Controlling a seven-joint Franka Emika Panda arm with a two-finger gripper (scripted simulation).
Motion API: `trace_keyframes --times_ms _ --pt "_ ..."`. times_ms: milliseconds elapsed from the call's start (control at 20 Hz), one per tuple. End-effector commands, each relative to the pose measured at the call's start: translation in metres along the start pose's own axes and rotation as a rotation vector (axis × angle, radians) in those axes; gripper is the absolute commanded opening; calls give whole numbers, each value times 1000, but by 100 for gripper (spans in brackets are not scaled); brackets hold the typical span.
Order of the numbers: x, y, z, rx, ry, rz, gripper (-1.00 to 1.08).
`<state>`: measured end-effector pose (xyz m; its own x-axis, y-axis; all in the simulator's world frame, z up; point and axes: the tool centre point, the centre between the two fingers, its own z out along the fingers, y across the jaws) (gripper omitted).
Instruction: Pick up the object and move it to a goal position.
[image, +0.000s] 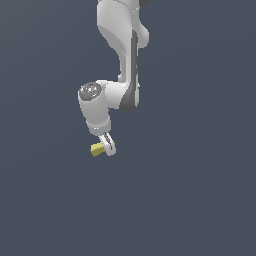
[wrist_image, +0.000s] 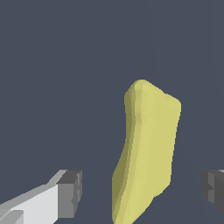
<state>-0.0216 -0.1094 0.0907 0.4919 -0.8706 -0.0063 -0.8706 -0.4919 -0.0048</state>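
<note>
One flat dark blue-grey surface (image: 200, 200) fills everything you see, with no marks, edges or walls showing on it. You cannot tell where the floor ends or where a room begins. Your white arm (image: 122, 45) comes down from the far side, in the middle of the exterior view. Its gripper (image: 108, 148) points down and a little toward the exterior view's right. The small yellow object (image: 96, 149) sits just on the exterior view's left of the fingers, touching or nearly touching them. In the wrist view the yellow object (wrist_image: 146, 148) stands between the two dark grey pads (wrist_image: 70, 192), with a gap on each side. So the jaws are spread wide and are not squeezing it.
</note>
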Motion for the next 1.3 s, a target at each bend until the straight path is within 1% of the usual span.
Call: trace_keyframes --times_ms 0,300,650,1050,1250 --pt "5 5 5 -2 3 54 100" --pt "11 12 11 -4 6 122 100" --pt "11 13 14 -5 6 126 100" --pt "11 14 50 -5 6 131 100" --pt "11 13 61 -5 6 131 100"
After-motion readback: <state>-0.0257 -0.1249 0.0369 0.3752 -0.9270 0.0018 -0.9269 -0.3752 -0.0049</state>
